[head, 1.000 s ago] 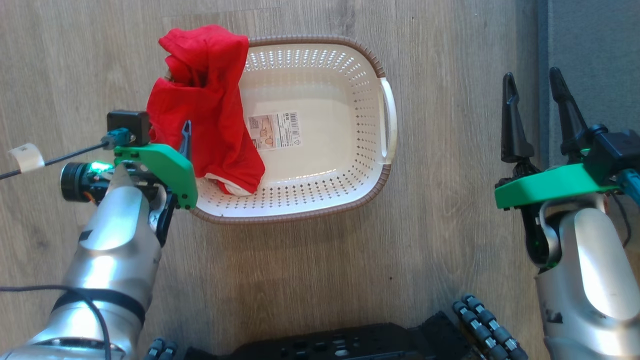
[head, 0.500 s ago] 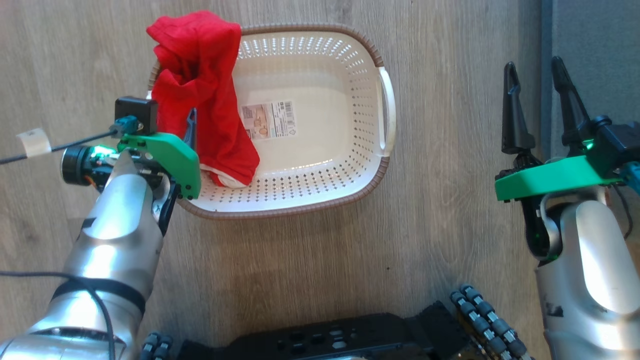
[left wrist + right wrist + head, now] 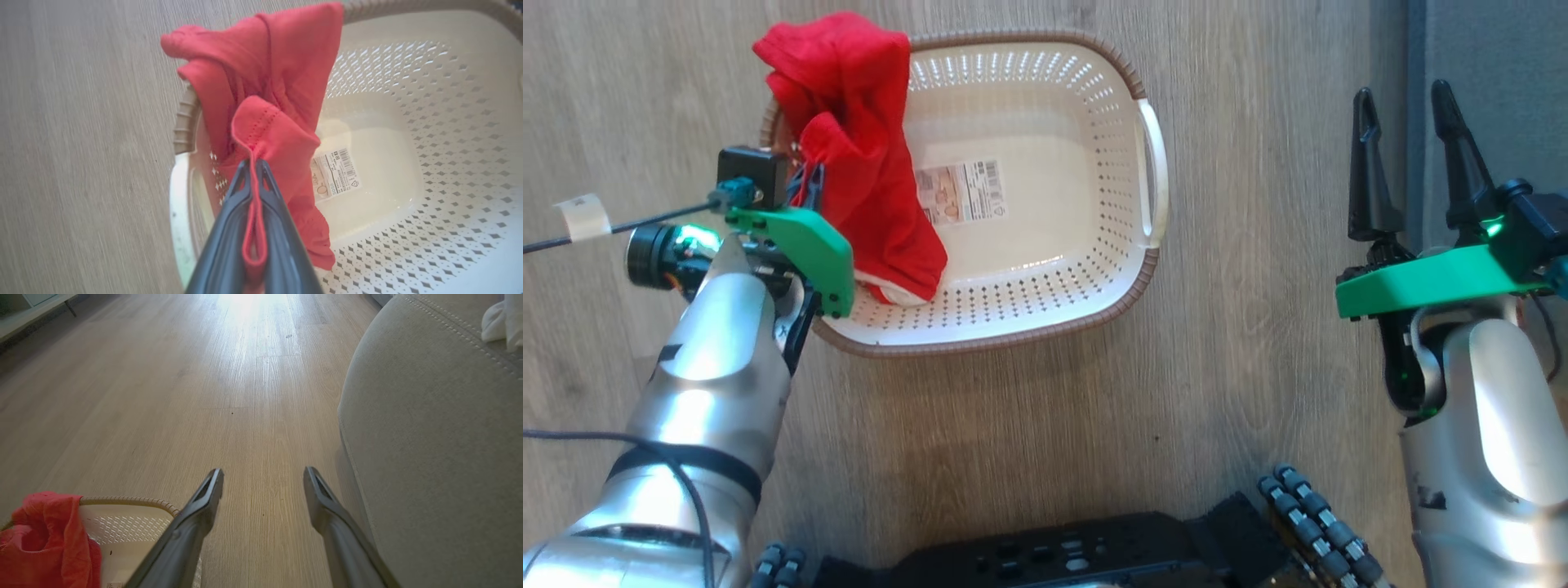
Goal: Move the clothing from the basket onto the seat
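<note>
A red garment (image 3: 862,147) drapes over the left rim of the cream basket (image 3: 1054,318) and hangs down inside it; a white edge (image 3: 886,291) peeks from under its lower end. My left gripper (image 3: 810,186) is shut on a fold of the red garment (image 3: 269,134), its fingers (image 3: 229,228) pinching the cloth above the basket's left handle. The basket (image 3: 429,134) floor shows a label (image 3: 960,192). My right gripper (image 3: 1409,159) stands open beside the grey seat (image 3: 1494,82), nothing between its fingers. In the right wrist view the seat (image 3: 433,428) fills the right side, with a white piece (image 3: 500,318) on top.
Wooden floor (image 3: 1029,457) surrounds the basket. My dark wheeled base (image 3: 1094,555) lies along the bottom edge. A cable with a white tag (image 3: 580,219) runs off my left wrist. A low pale furniture edge (image 3: 28,314) stands far off on the floor.
My left gripper has closed on the red garment. The head camera shifted, so the basket sits a little higher and further left in view.
</note>
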Tool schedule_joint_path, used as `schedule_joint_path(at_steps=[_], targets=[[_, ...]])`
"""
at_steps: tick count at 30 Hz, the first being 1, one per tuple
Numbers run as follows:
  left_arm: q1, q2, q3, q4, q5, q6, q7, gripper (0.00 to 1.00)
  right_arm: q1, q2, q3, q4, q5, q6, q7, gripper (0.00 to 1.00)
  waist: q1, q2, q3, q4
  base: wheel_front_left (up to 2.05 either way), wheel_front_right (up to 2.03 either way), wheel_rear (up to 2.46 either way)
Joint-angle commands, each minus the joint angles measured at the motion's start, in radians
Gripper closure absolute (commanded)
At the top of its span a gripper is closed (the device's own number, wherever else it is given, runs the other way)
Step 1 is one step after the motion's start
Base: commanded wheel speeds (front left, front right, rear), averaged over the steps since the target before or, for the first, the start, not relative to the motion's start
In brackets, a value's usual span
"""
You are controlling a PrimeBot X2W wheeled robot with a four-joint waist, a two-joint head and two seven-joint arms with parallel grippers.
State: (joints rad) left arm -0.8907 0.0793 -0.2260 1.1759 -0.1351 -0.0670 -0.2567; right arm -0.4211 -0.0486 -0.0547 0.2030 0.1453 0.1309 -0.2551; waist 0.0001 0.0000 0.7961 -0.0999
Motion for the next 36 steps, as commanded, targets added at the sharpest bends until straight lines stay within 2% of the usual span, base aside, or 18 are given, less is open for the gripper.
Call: schedule_joint_path(at_steps=[1,7,16,25,36], targets=[[0.035,0.02,0.023,-0.037,-0.016,-0.005,-0.005,1.0,0.027,-0.002,0.017,-0.018,0.009,0.0,-0.007,0.0,-0.0001,0.0,-0.028,0.008,0.0,0.0,0.0],[0.122,0.003,0.068,-0.168,-0.073,-0.034,-0.005,1.0,0.045,-0.002,0.014,0.009,0.013,0.0,-0.007,0.0,-0.0001,0.0,-0.142,0.033,0.0,0.0,0.0],[0.29,0.002,0.128,-0.341,-0.102,-0.049,-0.005,1.0,0.116,-0.002,0.012,0.069,-0.02,0.0,-0.007,0.0,-0.0001,0.0,-0.399,0.063,0.0,0.0,0.0],[0.432,0.02,0.196,-0.476,-0.102,-0.04,-0.005,1.0,0.217,-0.002,0.007,0.118,-0.083,0.0,-0.007,0.0,-0.0001,0.0,-0.623,0.084,0.0,0.0,0.0],[0.538,0.052,0.227,-0.6,-0.106,-0.016,0.003,1.0,0.293,-0.002,0.03,0.149,-0.078,0.0,-0.007,0.0,-0.0001,0.0,-0.769,0.088,0.0,0.0,0.0]])
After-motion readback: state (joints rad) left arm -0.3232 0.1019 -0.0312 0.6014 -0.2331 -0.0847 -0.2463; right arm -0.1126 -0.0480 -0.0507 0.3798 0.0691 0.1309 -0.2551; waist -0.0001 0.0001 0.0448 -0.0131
